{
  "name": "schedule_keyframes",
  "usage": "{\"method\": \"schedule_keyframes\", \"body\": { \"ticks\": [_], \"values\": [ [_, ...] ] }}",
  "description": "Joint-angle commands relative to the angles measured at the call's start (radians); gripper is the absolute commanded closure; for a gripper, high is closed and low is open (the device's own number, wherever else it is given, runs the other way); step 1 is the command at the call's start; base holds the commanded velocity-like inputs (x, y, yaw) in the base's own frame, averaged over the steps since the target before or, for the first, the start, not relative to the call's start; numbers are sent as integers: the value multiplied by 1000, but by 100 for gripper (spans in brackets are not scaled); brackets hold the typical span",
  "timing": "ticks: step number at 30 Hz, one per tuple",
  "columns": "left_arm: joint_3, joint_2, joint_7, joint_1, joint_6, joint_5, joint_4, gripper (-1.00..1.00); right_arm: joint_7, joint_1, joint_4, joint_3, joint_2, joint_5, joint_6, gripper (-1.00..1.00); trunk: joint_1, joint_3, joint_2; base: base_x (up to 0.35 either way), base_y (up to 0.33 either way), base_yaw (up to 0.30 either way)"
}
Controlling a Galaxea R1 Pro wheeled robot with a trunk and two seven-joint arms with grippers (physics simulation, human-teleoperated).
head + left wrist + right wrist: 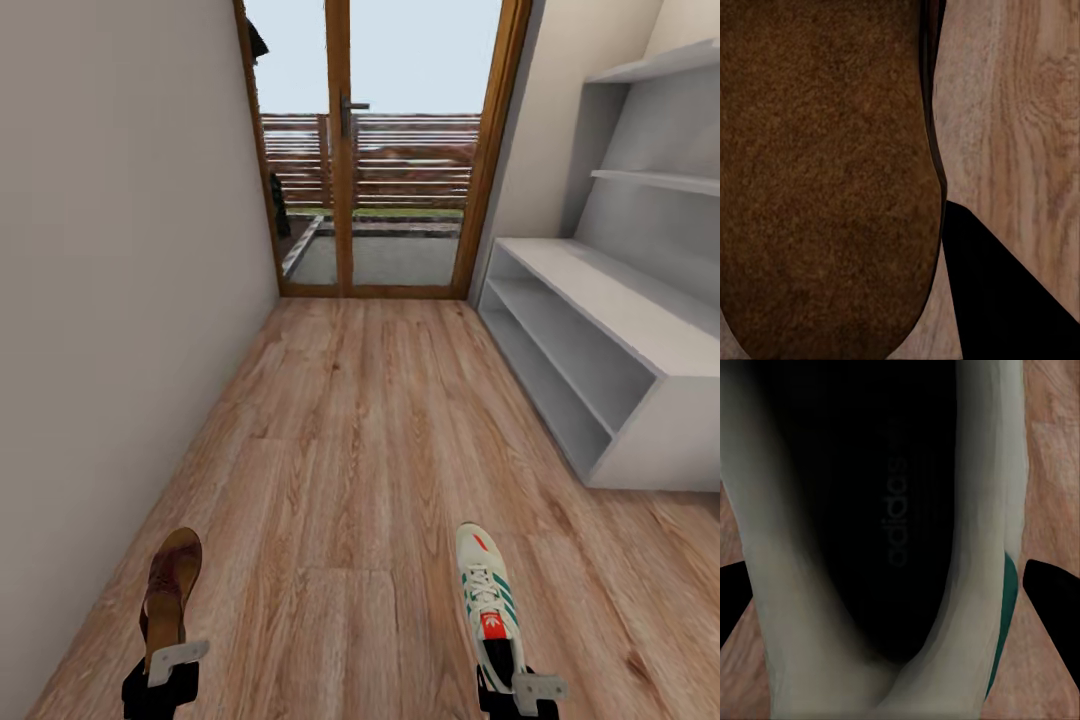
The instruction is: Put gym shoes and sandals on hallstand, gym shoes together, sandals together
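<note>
Holding one shoe in each arm, the robot is facing down the corridor toward a wood-framed glass door (345, 150) at its far end. The left gripper (165, 668) is clamping the heel end of a brown sandal (170, 588), whose toe is pointing ahead over the corridor floor (370, 440), close to the plain wall (110, 300) on the left. In the left wrist view the sandal's brown surface (825, 180) is lying close against the camera, with one dark finger (1005, 292) showing beside it over the planks (1020, 112); how the jaws are standing cannot be told there.

The right gripper (515, 690) is gripping the heel of a white gym shoe (488, 595) with green stripes and a red-orange tongue, its toe also pointing ahead. The right wrist view is looking into the shoe's dark opening (870, 510), with the white collar around it, a sliver of green at the side, and dark fingertips (1054, 600) sitting on either side.

The hallstand (640, 330) is standing along the right wall of the corridor, well ahead of the gym shoe, its bench top, the low shelves beneath and the wall shelves above all lying bare.
</note>
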Motion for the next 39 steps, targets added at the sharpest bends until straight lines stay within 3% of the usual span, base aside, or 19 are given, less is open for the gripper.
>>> {"method": "schedule_keyframes", "body": {
  "ticks": [1, 22, 39],
  "values": [
    [-3, 0, 1, -1, -3, 7, 1, 100, -6, -1, 0, 8, -1, -6, -3, 100, 0, -1, 0, 283, 223, 0],
    [-3, 0, 1, -1, -4, 7, 1, 100, -5, -1, 1, 8, -1, -6, -3, 100, 0, -1, 0, 300, 180, -5],
    [-3, 0, 1, -1, -4, 6, 1, 100, -5, -1, -1, 8, -1, -7, -3, 100, 0, -1, 0, 330, 111, -180]
  ]
}}
